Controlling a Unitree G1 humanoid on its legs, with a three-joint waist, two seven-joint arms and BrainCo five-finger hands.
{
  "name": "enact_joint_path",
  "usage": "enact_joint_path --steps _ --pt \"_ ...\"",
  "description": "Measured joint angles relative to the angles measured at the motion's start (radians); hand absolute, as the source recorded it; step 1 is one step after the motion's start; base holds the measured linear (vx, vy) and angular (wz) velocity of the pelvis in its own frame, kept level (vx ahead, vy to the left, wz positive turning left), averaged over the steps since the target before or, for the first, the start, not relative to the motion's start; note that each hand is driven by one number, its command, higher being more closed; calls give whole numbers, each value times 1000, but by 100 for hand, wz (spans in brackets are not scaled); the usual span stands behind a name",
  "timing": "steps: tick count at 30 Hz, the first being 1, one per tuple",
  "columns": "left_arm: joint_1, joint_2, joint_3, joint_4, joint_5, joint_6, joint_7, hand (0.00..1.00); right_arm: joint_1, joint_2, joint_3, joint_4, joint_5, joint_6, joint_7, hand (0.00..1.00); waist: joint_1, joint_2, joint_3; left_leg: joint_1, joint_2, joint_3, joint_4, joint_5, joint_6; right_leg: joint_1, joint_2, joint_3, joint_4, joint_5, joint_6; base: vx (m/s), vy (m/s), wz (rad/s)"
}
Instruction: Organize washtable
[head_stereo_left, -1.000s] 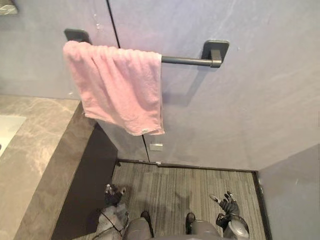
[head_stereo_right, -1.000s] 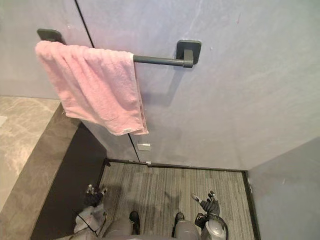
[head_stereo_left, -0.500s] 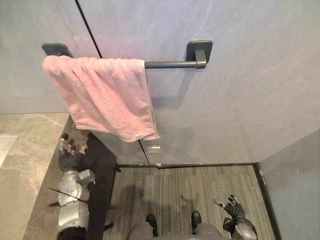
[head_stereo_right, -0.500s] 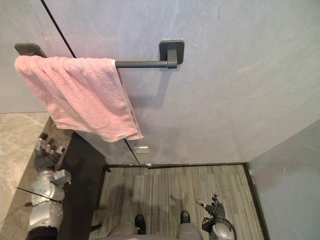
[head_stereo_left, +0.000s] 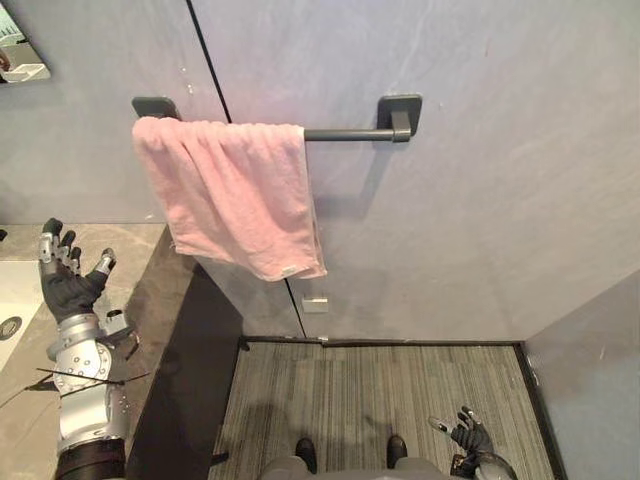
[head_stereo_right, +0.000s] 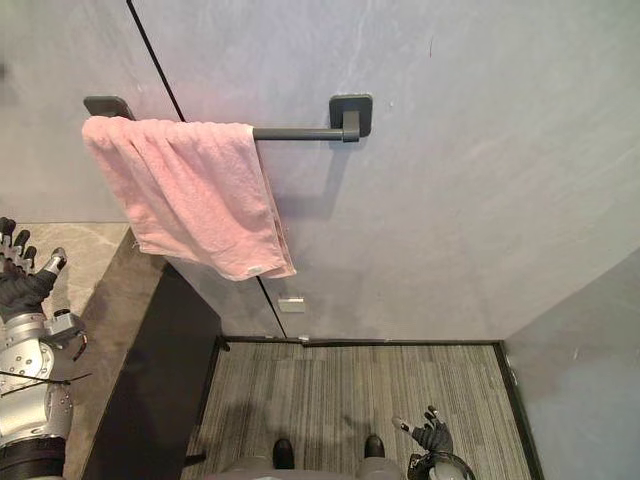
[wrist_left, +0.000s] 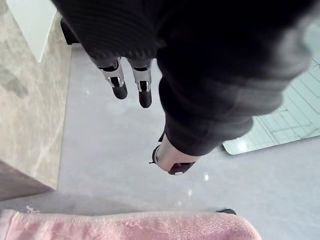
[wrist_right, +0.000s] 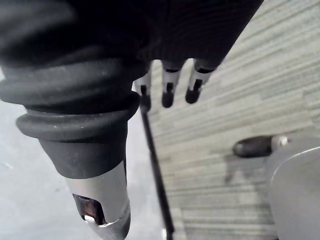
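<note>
My left hand (head_stereo_left: 66, 288) is up over the marble washtable (head_stereo_left: 125, 250), fingers straight and spread, holding nothing. My right hand (head_stereo_left: 468, 437) hangs low above the striped grey floor (head_stereo_left: 360, 385), fingers loosely open and empty. A pink towel (head_stereo_left: 235, 195) drapes over a dark rail (head_stereo_left: 350, 133) on the grey wall (head_stereo_left: 480, 200).
</note>
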Motion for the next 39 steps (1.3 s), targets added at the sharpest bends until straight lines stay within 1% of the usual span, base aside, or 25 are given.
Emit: enact_joint_path --steps 4,6,9,12,14,16,17,19,22,24,26,29,34,36,39 --pt "-35 73 -5 4 -2 0 -9 0 12 1 0 0 0 0 1 0 0 -4 -10 2 -7 0 -20 7 3 0 -4 1 -13 7 10 0 0 0" --pt "-56 122 -23 9 -2 0 -28 0 15 2 0 0 0 0 3 0 -1 -4 -11 2 -9 2 -20 9 6 0 -6 3 -14 7 10 17 7 -1" --pt "-114 223 -89 40 -3 -1 -75 0 18 1 -1 -5 0 0 12 0 -2 -5 -11 0 -10 6 -23 9 6 -5 -6 5 -15 8 10 4 -2 -2" --pt "-176 276 -156 72 -7 -4 -118 0 18 0 -1 -12 0 -1 24 0 -4 -5 -11 -16 -9 20 -26 9 6 -28 -5 19 -14 10 9 -4 -11 -14" --pt "-213 286 -189 97 -21 -4 -138 0 19 -1 -3 -13 0 -1 24 0 -6 -6 -11 -26 -8 30 -25 8 6 -40 -4 28 -14 14 8 -5 -9 -13" --pt "-251 306 -232 125 -33 -4 -151 0 15 0 -3 -19 0 -1 24 0 -24 -12 -11 -56 -7 39 -16 7 6 -70 -4 38 -12 20 8 -22 -7 -11" --pt "-262 312 -240 136 -60 -15 -149 0 16 0 -4 -37 0 -1 24 0 -24 -15 -8 -72 -6 45 -13 8 6 -87 -2 44 -13 25 4 -31 -8 -14" --pt "-282 316 -246 159 -83 -24 -161 0 20 -1 -5 -42 0 -1 24 0 -17 -23 1 -75 -3 50 -10 7 6 -90 0 49 -13 28 5 -35 -16 -8" --pt "-327 321 -275 190 -103 -23 -163 0 19 0 -4 -50 0 -1 23 0 1 -29 2 -76 -2 59 -10 7 6 -103 1 55 -11 31 4 -52 -8 -7" --pt "-346 323 -284 211 -124 -23 -169 0 16 1 -3 -50 0 -1 23 0 0 -29 2 -82 -2 60 -10 7 5 -108 0 55 -11 31 3 -61 -1 -2" --pt "-360 342 -316 238 -140 -20 -182 0 12 1 -2 -50 1 -1 23 0 -1 -32 4 -93 -3 68 -10 5 1 -124 -2 56 -10 31 1 -53 0 -5" --pt "-382 344 -356 285 -157 -15 -187 0 12 1 -1 -49 1 -1 23 0 -1 -34 5 -103 -4 81 -9 5 1 -139 -4 63 -10 35 -1 -38 5 -11" --pt "-390 346 -362 314 -159 -22 -203 0 -14 1 0 -48 1 0 22 0 0 -45 25 -138 -6 84 5 6 2 -160 -7 63 -14 48 0 0 0 0" --pt "-399 347 -378 343 -161 -15 -205 0 -18 1 1 -49 1 -1 22 0 0 -50 34 -139 -6 85 9 6 2 -160 -7 64 -14 49 2 0 0 0" --pt "-413 346 -419 397 -161 17 -224 0 -18 1 1 -48 1 -1 22 0 -4 -59 46 -146 -6 88 10 6 3 -175 -7 72 -15 53 1 -5 0 -7"
